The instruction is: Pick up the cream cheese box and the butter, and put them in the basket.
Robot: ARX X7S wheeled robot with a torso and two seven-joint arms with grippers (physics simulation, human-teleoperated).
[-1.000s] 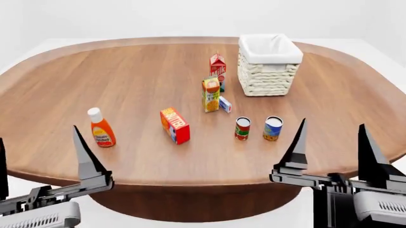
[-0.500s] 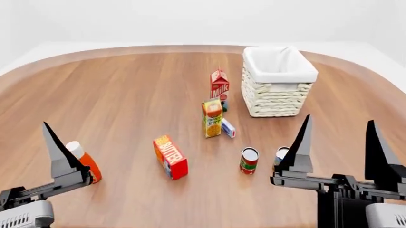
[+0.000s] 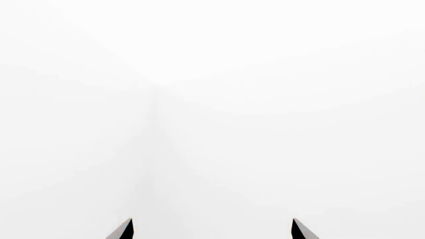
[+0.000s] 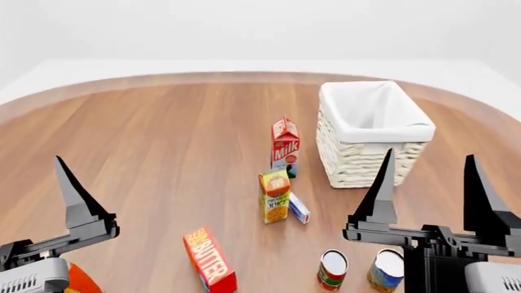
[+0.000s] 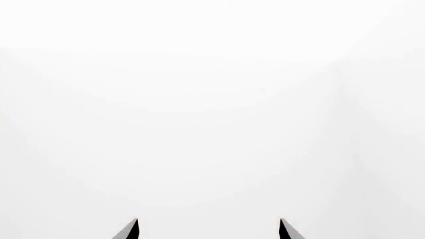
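The cream cheese box (image 4: 299,208) is seen ahead-left of the right gripper (image 4: 428,183), nearer it than the left gripper (image 4: 69,198), long axis running away. Both grippers are held wide open, empty.

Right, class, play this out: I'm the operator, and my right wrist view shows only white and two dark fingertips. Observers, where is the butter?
Observer: The butter is on the table, low in the head view, between your two arms.
Operator: And the cream cheese box?
Observer: The cream cheese box sits close beside the orange juice carton.
Operator: And the basket?
Observer: The basket stands beyond your open right gripper; no item shows inside it.
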